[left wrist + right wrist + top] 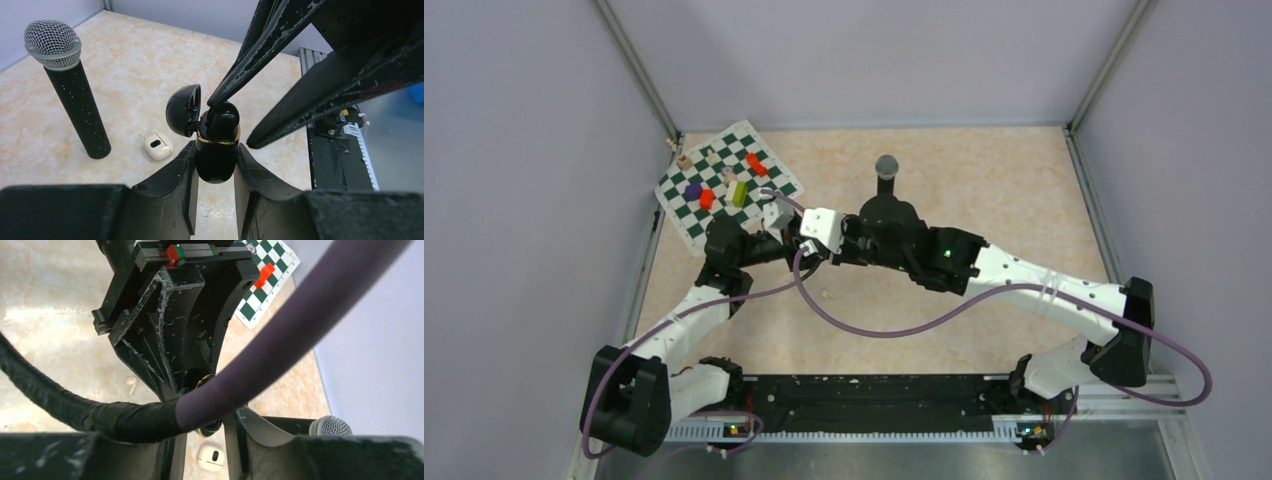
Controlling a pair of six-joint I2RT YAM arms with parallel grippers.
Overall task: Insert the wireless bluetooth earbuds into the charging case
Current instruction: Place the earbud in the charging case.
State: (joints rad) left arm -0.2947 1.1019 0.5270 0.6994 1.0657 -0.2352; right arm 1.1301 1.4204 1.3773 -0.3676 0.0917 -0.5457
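Observation:
In the left wrist view my left gripper (216, 150) is shut on a glossy black charging case (216, 167) with a gold rim, held upright above the table. Its domed lid (184, 110) stands open to the left. A black earbud (222, 119) sits in the top of the case. My right gripper (231, 125) reaches down from above with its fingers apart; one fingertip (214, 102) touches the bud. A white earbud (131, 384) lies loose on the table. In the right wrist view a purple cable (280, 340) hides most of the case.
A small white closed case (158, 146) lies on the table under the grippers. A tall black microphone (70, 90) stands upright beside it. A green-and-white chessboard (699, 228) with coloured pieces lies at the back left. The black rail (874, 400) runs along the near edge.

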